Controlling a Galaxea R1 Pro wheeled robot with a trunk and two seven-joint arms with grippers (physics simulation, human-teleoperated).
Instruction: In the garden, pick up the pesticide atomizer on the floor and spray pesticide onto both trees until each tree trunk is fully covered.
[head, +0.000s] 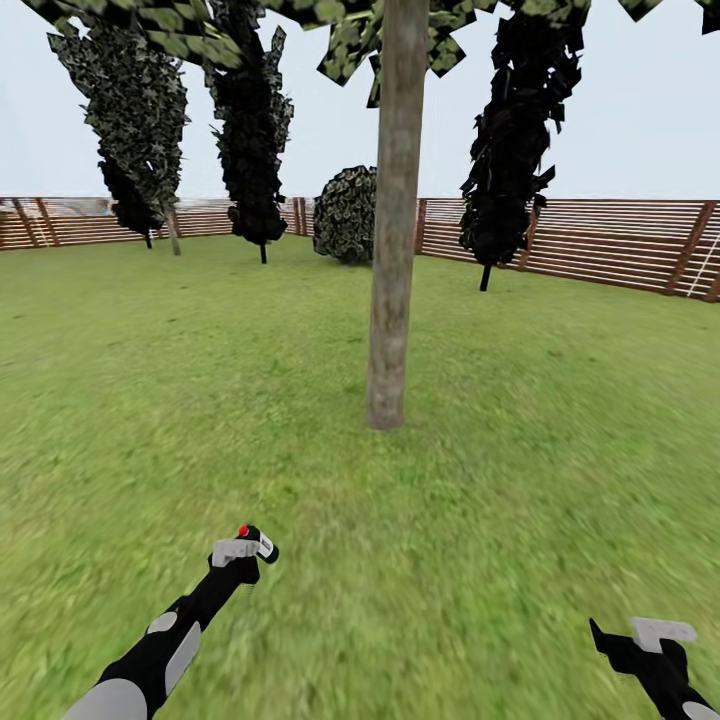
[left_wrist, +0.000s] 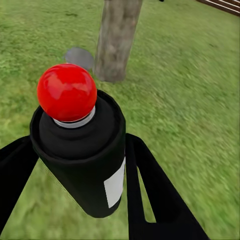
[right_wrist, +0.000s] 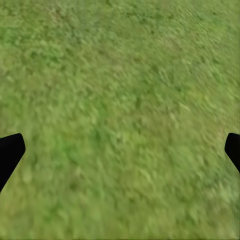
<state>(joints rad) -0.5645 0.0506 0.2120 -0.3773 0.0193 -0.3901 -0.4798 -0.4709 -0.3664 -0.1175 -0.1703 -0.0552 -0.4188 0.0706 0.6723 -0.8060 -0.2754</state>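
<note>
The left gripper (head: 243, 550) is closed around the pesticide atomizer (head: 256, 543), its two dark fingers (left_wrist: 150, 195) pressing against opposite sides of the small black bottle. In the left wrist view the atomizer (left_wrist: 82, 150) stands between them with its round red top (left_wrist: 66, 92) above a thin silver collar and its white label (left_wrist: 115, 184) turned toward one finger. The red top faces roughly toward the tree trunk (left_wrist: 117, 39), which rises from the grass just beyond it, with a small grey patch (left_wrist: 80, 56) on the ground beside the trunk's base. In the head view the left arm (head: 165, 640) reaches forward and slightly inward from the lower left, black with grey-white panels, carrying the bottle above the lawn (head: 520, 420) and well short of the trunk (head: 393, 250). That trunk is a straight grey-brown column, bare low down, with broad leaves at the top edge. The right gripper (head: 650, 640) sits at the lower right, its fingers spread wide apart and holding nothing; in the right wrist view only the dark fingertips (right_wrist: 10, 152) appear at opposite edges, with blurred grass (right_wrist: 120, 110) between them. The right arm is held well above the ground. Behind the tree, dark cone-shaped trees (head: 250, 130) and a rounded bush (head: 347, 215) stand before a brown slat fence (head: 600, 245).
</note>
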